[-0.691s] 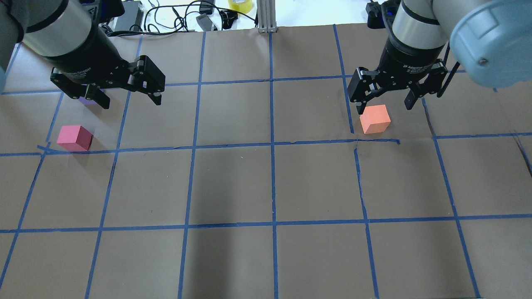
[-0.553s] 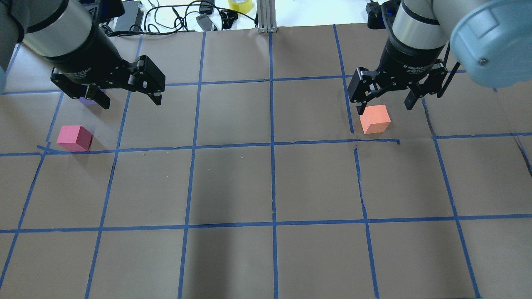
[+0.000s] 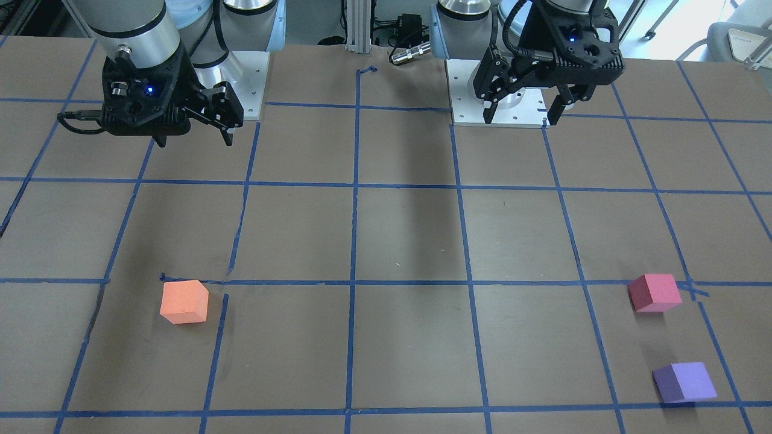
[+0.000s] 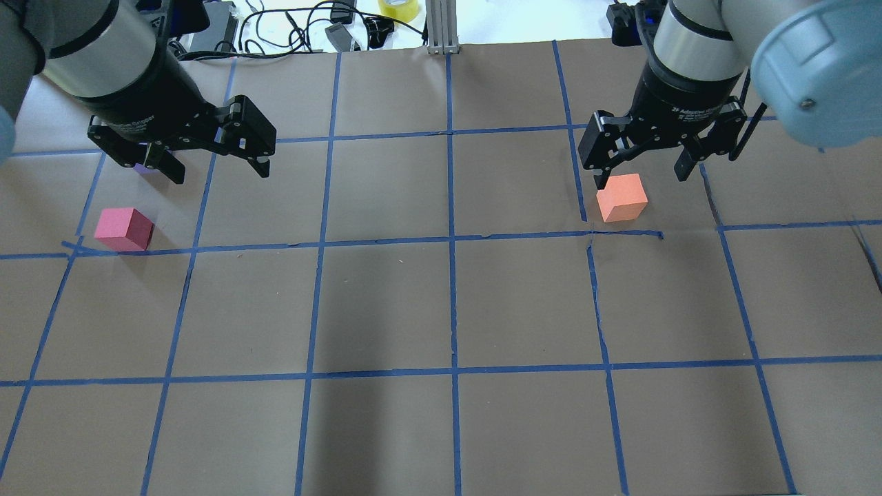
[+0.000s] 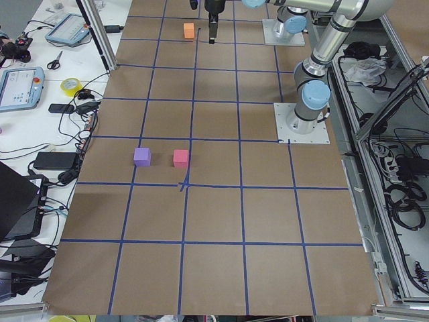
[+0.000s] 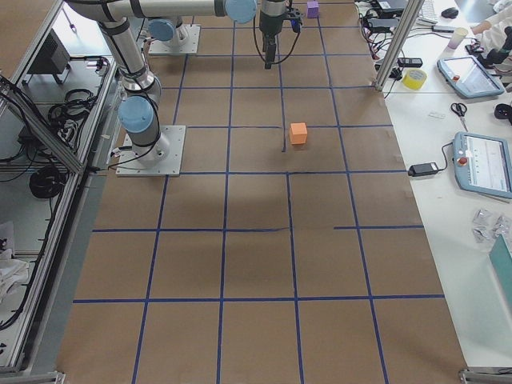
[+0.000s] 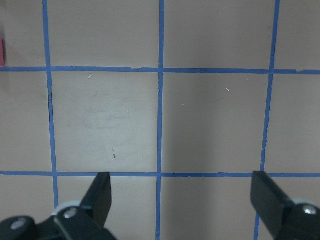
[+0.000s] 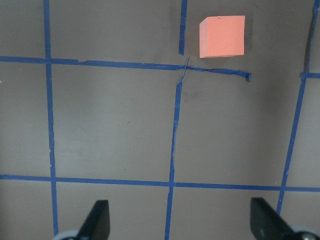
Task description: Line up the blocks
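The orange block [image 4: 621, 198] sits on the brown table at the right; it also shows in the front view [image 3: 184, 302] and the right wrist view [image 8: 222, 36]. My right gripper [image 4: 641, 179] hangs open and empty above the table near it. The pinkish-red block [image 4: 124, 229] [image 3: 654, 293] sits at the far left. The purple block [image 3: 684, 382] lies just beyond it, mostly hidden behind my left gripper in the overhead view. My left gripper [image 4: 218, 172] [image 7: 182, 186] is open and empty, held above the table, to the right of both.
Blue tape lines [image 4: 451, 241] mark a grid on the table. Cables, a power brick [image 4: 213, 27], a yellow tape roll [image 4: 398, 7] and an aluminium post [image 4: 441, 27] lie past the far edge. The arm base plates [image 3: 500, 102] stand at the robot's side.
Both grippers have shifted only a few pixels and stay open. The blocks have not moved.
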{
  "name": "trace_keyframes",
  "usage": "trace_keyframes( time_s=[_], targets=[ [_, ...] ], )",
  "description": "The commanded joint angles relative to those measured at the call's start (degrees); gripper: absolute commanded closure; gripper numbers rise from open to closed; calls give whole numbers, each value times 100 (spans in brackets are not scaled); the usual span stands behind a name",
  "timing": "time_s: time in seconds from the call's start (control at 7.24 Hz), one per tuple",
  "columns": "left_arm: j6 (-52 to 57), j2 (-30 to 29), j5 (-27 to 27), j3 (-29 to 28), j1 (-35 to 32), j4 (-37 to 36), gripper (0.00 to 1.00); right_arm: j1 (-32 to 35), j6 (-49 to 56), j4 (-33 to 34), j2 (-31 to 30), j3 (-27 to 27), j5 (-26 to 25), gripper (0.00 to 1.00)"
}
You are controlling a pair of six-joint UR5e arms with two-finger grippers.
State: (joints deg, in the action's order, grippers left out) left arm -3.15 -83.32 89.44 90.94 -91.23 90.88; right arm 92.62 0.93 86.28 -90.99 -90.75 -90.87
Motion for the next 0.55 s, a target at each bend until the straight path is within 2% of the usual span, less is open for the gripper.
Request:
trace_keyframes(
  time_s=[0.0, 0.41],
  targets=[
    [-1, 0, 12, 2, 0, 0, 0, -16, 21, -68, -68, 4, 16, 0],
    [-1, 9, 21, 2, 0, 0, 0, 2, -5, -94, -68, 13, -9, 0]
  ],
)
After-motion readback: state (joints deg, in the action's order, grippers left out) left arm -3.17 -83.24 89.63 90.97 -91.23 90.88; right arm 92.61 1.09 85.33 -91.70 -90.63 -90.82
